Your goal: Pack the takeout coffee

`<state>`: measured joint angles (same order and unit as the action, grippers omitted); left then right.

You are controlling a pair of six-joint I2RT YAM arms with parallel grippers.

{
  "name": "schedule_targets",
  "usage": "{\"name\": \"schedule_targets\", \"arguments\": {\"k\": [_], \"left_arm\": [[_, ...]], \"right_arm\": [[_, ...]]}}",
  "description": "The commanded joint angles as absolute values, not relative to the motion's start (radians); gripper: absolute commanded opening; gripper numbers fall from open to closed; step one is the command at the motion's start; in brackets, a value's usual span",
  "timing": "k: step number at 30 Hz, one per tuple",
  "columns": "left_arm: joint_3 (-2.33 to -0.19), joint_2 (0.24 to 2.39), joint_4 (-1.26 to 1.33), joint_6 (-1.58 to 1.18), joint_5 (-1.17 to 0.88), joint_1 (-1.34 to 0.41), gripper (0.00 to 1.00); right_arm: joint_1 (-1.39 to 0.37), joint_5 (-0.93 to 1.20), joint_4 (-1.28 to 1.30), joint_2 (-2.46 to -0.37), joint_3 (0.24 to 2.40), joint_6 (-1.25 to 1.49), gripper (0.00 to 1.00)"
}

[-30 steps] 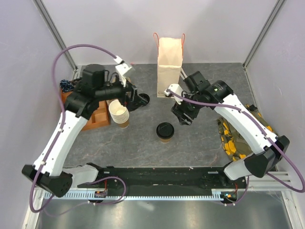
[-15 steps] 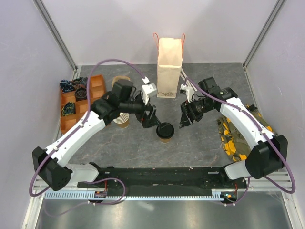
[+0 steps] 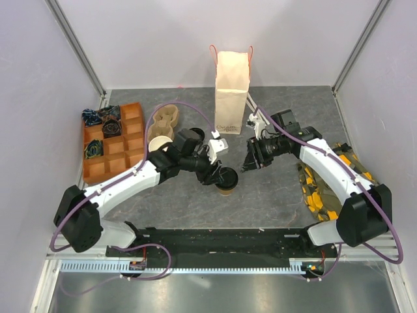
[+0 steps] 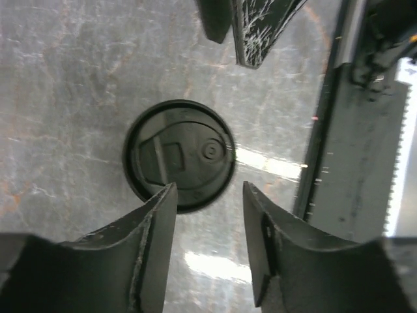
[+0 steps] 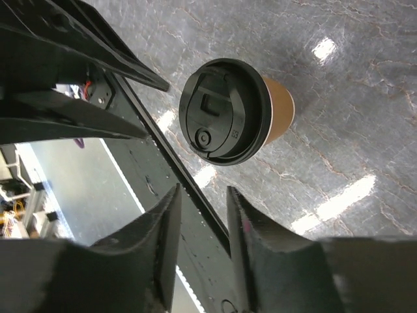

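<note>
We see a grey marbled counter (image 3: pixel 280 195) enclosed by pale lilac walls (image 3: pixel 143 39). A tall cream paper bag with red handles (image 3: pixel 232 91) stands at the far middle. Far left, an orange compartmented tray (image 3: pixel 133 140) holds dark bundles (image 3: pixel 95 149) in its leftmost cells. The brown paper cup with a black plastic lid (image 3: pixel 227 177) stands mid-counter, long axis vertical, lid up. The left pincer (image 4: pixel 207 195) hangs over it, moderately parted and empty. The right pincer (image 5: pixel 202 199), just right of the cup, is narrowly parted and empty.

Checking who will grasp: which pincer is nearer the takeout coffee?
Left. The left pincer hovers open just over the takeout coffee; the right pincer, also open, is apart, off to its right.
</note>
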<state>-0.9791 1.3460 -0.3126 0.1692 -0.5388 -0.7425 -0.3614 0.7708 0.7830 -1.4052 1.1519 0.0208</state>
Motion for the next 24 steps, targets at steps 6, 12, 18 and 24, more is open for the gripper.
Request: {"name": "schedule_targets", "arguments": {"k": [6,12,18,24], "left_arm": [[-0.901,1.359,-0.124,0.386,-0.479,-0.769,0.46],[-0.825,1.202,-0.156,0.556,-0.532,-0.762,0.45],[-0.819,1.049,-0.233,0.429,-0.606,-0.762,0.41],[-0.888,1.026,-0.302,0.114,-0.725,-0.752,0.36]], "right_arm": [[-0.359,0.785,0.729,-1.419,1.134,0.057,0.38],[-0.359,0.793,0.732,-1.427,1.138,0.051,0.36],[-0.359,0.795,0.715,-1.417,1.161,0.046,0.37],[-0.357,0.788,0.677,-1.391,1.161,0.049,0.37]]}}
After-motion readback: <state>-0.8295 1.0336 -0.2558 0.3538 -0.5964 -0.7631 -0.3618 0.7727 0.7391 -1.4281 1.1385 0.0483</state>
